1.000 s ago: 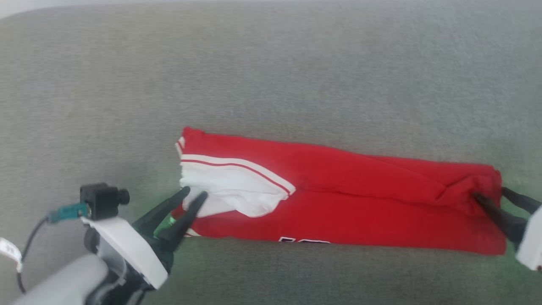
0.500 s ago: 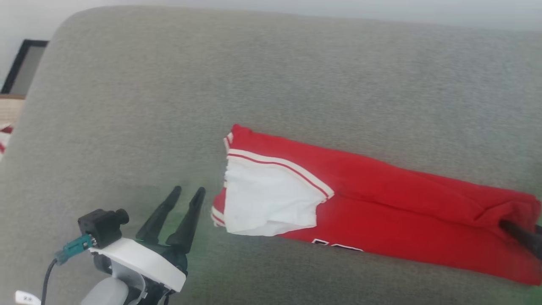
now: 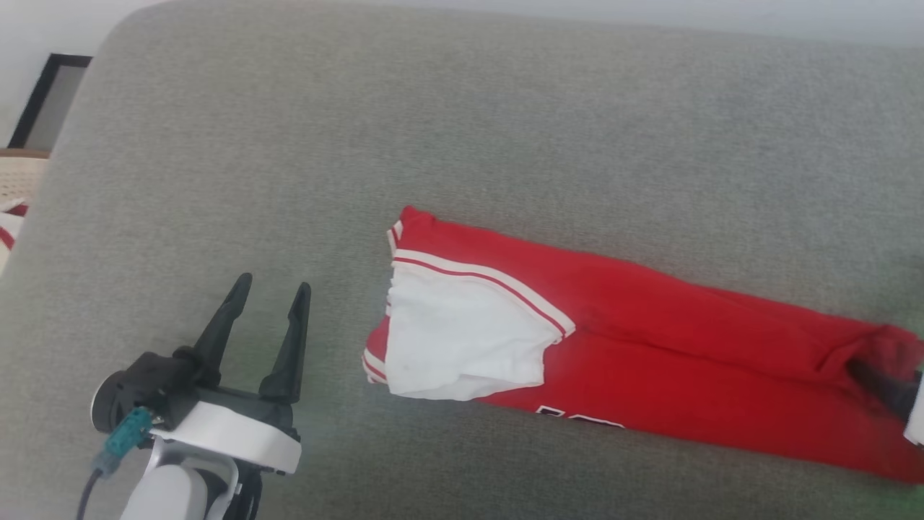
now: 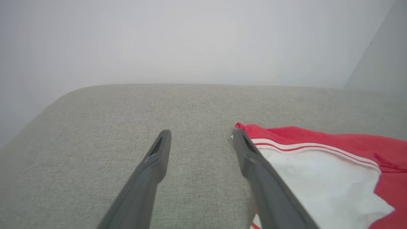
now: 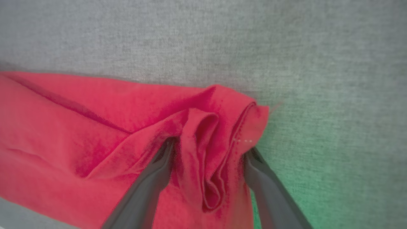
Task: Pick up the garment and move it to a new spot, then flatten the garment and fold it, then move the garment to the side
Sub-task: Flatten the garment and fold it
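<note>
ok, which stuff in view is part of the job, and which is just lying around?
Job: garment; left gripper; right gripper; grey cushion under it.
Lying about: dark frame; red-and-white item at left edge.

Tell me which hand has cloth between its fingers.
The right hand: its spread fingers straddle the bunched red end of the garment. The left hand stands open over bare grey cushion, beside the white panel.
</note>
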